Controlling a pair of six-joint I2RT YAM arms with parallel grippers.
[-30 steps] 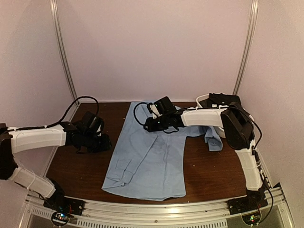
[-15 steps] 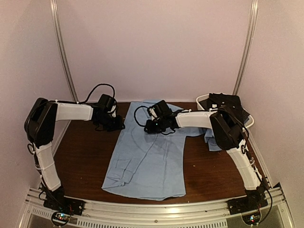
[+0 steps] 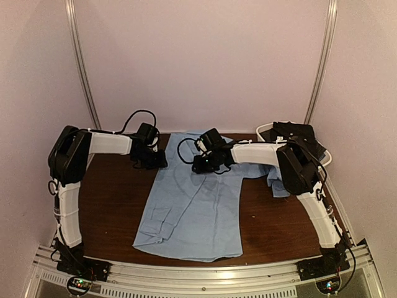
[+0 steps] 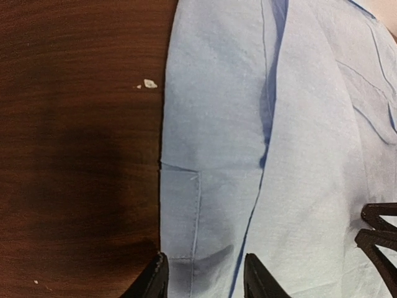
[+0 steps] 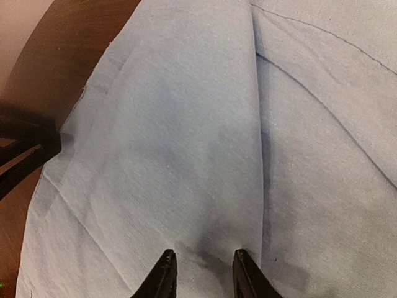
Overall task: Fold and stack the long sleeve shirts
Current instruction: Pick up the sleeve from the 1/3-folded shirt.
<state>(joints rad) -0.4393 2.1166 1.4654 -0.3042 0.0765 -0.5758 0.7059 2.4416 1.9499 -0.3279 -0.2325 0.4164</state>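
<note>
Firstly, from above: a light blue shirt [image 3: 192,205] lies flat and spread out on the brown tabletop [image 3: 111,211], about in the middle. One short end is near the front edge and the other is close to the back wall. A sleeve [image 3: 280,185] goes out to the right, under the right arm [image 3: 260,154]. The left claw [image 3: 156,161] is at the far left edge of the shirt. The right claw [image 3: 200,164] is over the far middle part of it. The two are near each other but apart. A white tub [image 3: 263,130] stands in the far right corner with something dark inside.

Next, the left wrist camera. The two fingers [image 4: 156,279] stand apart, so this claw is open. One finger is at the side edge of the shirt and the other is over the cloth. The cloth between them lies flat, not bunched. A small white crumb [image 4: 149,83] is on the bare wood beside the shirt.

Then, the right wrist camera. These fingers [image 5: 164,273] are also apart, so this claw is open too. Between the tips is blue cloth with a small shadowed wrinkle. I cannot tell if the tips touch the cloth.
</note>
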